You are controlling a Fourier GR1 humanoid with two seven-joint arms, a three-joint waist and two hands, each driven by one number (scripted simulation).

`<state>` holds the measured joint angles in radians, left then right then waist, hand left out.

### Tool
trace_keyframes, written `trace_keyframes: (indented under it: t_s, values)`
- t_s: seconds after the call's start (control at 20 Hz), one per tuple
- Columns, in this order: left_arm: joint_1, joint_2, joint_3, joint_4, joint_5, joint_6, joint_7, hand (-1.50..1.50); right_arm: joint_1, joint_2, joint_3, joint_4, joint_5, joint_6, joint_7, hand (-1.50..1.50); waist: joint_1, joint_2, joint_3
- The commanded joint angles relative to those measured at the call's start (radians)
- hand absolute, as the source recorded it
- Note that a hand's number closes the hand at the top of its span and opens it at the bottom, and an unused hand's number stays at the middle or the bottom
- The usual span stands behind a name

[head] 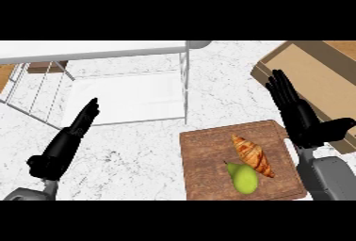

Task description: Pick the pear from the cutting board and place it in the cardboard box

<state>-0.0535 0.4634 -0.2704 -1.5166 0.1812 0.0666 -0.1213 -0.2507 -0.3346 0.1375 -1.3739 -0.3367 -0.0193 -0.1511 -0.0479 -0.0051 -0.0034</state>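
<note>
Nowhere do you get readable writing; your right hand hovers beside the cutting board, fingers straight and spread, pear untouched; left hand likewise.

One wooden cutting board lies on the marble worktop, and it carries one green pear and one croissant. There is one cardboard box at the worktop's right edge and one white wire rack towards its far left. Two black hands show, the left hand and the right hand.

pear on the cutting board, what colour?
Yellow-green pear, beside the croissant; head view shows it best.
</note>
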Motion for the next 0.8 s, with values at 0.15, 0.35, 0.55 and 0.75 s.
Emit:
trace_keyframes:
  t_s: [0.15, 0.35, 0.55, 0.75]
  values:
    - [-0.039, -0.032, 0.101, 0.02, 0.11, 0.022, 0.091, 0.0, -0.099, -0.081, 0.175, 0.031, -0.002, 0.253, 0.235, -1.5, 0.099, 0.013, 0.001]
    - [0.005, -0.032, 0.183, -0.027, 0.236, 0.029, 0.207, 0.0, -0.198, -0.174, 0.124, 0.095, 0.163, 0.213, 0.117, -1.5, 0.09, 0.007, 0.005]
    - [-0.016, -0.013, 0.223, -0.056, 0.247, 0.051, 0.282, 0.0, -0.156, -0.141, 0.137, 0.045, 0.115, 0.372, -0.068, -1.5, 0.061, 0.006, 0.005]
    - [0.002, 0.001, 0.265, -0.019, 0.272, 0.011, 0.259, 0.0, -0.146, -0.259, 0.148, -0.088, 0.116, 0.525, -0.073, -1.5, 0.047, 0.003, 0.003]
